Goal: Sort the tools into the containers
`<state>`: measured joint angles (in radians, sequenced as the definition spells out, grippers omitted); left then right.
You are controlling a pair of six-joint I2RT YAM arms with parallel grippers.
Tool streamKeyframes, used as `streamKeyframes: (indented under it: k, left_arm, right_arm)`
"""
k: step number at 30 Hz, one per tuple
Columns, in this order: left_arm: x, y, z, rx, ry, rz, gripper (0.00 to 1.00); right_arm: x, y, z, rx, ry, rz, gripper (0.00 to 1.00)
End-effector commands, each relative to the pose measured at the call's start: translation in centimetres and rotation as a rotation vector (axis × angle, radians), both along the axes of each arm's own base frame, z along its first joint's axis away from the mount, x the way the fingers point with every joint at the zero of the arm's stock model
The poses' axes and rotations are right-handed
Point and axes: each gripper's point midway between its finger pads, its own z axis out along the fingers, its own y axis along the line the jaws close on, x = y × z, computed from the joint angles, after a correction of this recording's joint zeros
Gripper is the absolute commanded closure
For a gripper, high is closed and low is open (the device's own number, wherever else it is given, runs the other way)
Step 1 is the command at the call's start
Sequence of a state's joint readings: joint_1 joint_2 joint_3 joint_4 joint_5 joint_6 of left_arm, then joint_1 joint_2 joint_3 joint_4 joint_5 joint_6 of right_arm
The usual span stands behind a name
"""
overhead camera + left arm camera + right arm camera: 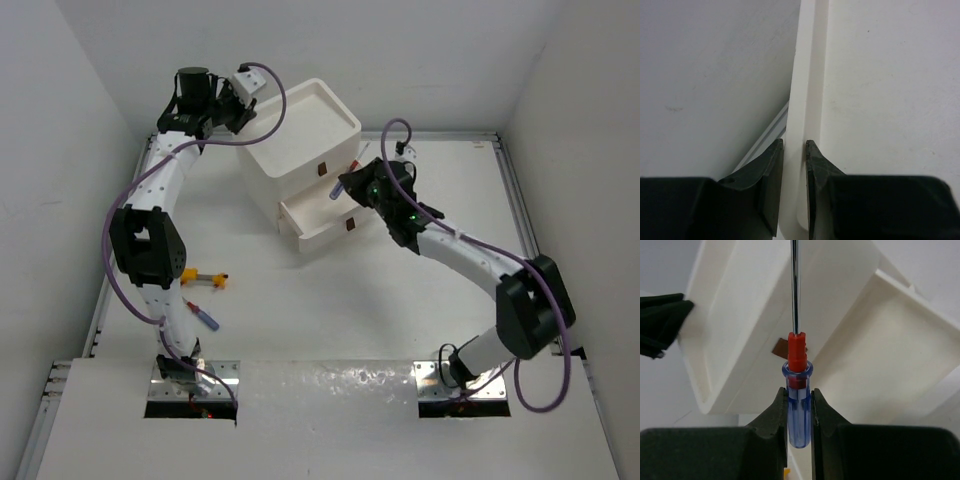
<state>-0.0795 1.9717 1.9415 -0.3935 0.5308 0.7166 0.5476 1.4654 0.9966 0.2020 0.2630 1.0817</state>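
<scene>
Nearest the arm bases, two tools lay unsorted on the table (330,310) beside the left arm: a blue-handled screwdriver (205,317) and, just beyond it, a yellow-orange tool (206,278). Neither was near the containers.

Farther in, the right gripper (799,390) pinched a second blue screwdriver (799,420) by its handle. The red collar and thin shaft pointed away toward the drawer unit (275,165). The tool hung in the air close to the pulled-out drawer (900,355) and had not been let go. No tool showed in the part of that drawer on view. A small dark-red handle (782,347) marked a shut drawer above it.

At the far side, the left gripper (794,147) had its fingers closed about the unit's raised top rim, one on each side, seemingly steadying it.

The job looked to be well short of done: one tool on its way in and at least two left on the table. No green-handled tools could be seen, and whether any lay inside the shut drawers could not be told.
</scene>
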Motion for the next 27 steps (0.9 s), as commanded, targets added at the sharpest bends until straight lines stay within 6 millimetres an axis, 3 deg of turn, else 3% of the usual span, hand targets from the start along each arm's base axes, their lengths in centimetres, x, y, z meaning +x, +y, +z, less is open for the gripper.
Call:
streamKeyframes:
  k: [1,2,6,8,9,13,18,20,23,25,26,27]
  left_arm:
    - [-2.1,-0.9,-4.2,-0.013,0.184,0.027,0.97]
    - [-2.1,-0.8,-4.2,-0.011,0.183,0.027,0.94]
    - [-2.2,-1.0,-4.3,-0.010,0.191,0.028,0.85]
    - [-2.2,-1.0,-4.1,-0.011,0.188,0.028,0.79]
    - [-2.2,-0.9,-4.1,-0.013,0.191,0.027,0.76]
    - [-2.6,-1.4,-3.3,-0.015,0.190,-0.002,0.55]
    - [-3.3,-1.8,-1.1,-0.030,0.166,-0.027,0.45]
    - [-3.7,-2.0,1.3,-0.046,0.126,-0.038,0.43]
    - [-5.3,-2.3,5.9,-0.063,0.068,-0.071,0.42]
    - [-8.0,-2.1,6.8,0.011,0.072,-0.144,0.42]
    - [-10.6,-1.5,7.3,0.102,0.046,-0.201,0.42]
    - [-12.3,-1.1,5.5,0.161,0.079,-0.243,0.42]
  right_arm:
    - [2.3,2.6,2.1,0.157,-0.032,0.021,0.98]
    - [2.8,3.1,0.5,0.140,-0.004,0.027,0.96]
    - [3.3,4.6,-1.4,0.128,0.062,0.073,0.81]
    - [3.4,5.1,-1.5,0.129,0.067,0.093,0.69]
    - [3.4,5.2,-1.4,0.121,0.063,0.101,0.54]
    - [3.0,5.3,-1.1,0.088,0.057,0.129,0.36]
    - [2.4,4.9,0.4,0.041,0.011,0.155,0.31]
    - [2.0,4.8,1.5,-0.029,-0.050,0.186,0.31]
    - [1.1,4.4,4.3,-0.117,-0.156,0.230,0.30]
    - [0.2,4.0,4.8,-0.236,-0.200,0.292,0.27]
    - [-0.2,3.3,5.8,-0.312,-0.249,0.314,0.26]
    - [-0.9,3.0,5.6,-0.355,-0.252,0.342,0.22]
